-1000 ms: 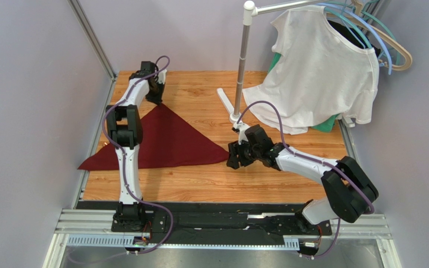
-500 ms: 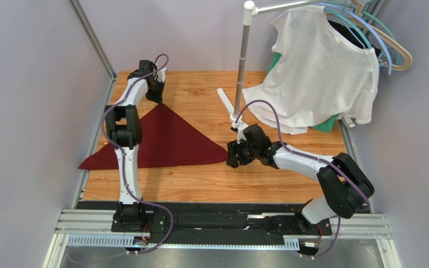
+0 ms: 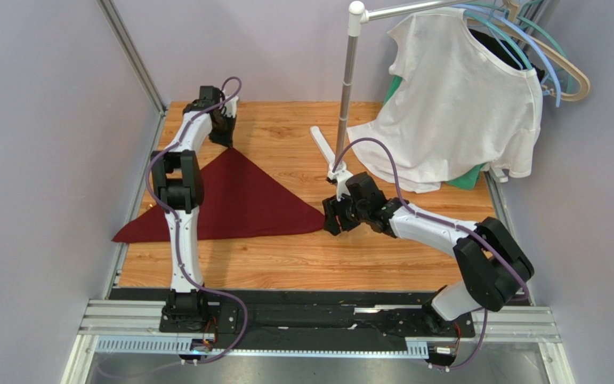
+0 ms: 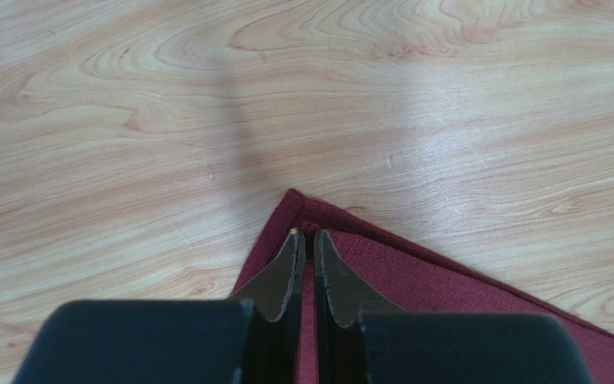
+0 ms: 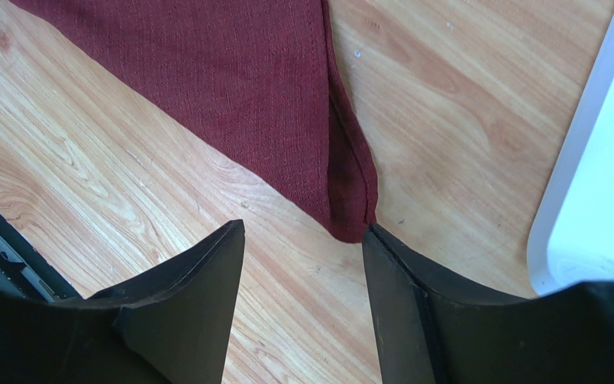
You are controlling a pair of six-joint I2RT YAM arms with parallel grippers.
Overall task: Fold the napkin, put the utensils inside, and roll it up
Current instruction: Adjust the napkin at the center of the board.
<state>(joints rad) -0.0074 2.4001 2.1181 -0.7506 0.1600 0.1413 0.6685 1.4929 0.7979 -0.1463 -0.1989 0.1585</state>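
Right gripper (image 5: pixel 302 230), jaws spread, has crept forward; the tip of the napkin (image 5: pixel 270 96) now lies just ahead between them, ready for pinching and folding.

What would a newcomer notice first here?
The dark red napkin, folded into a triangle on the left of the wooden table, with the left arm pinching its far corner, jaws shut. The right arm has open jaws at the right tip. A white T-shirt hangs over the far right.
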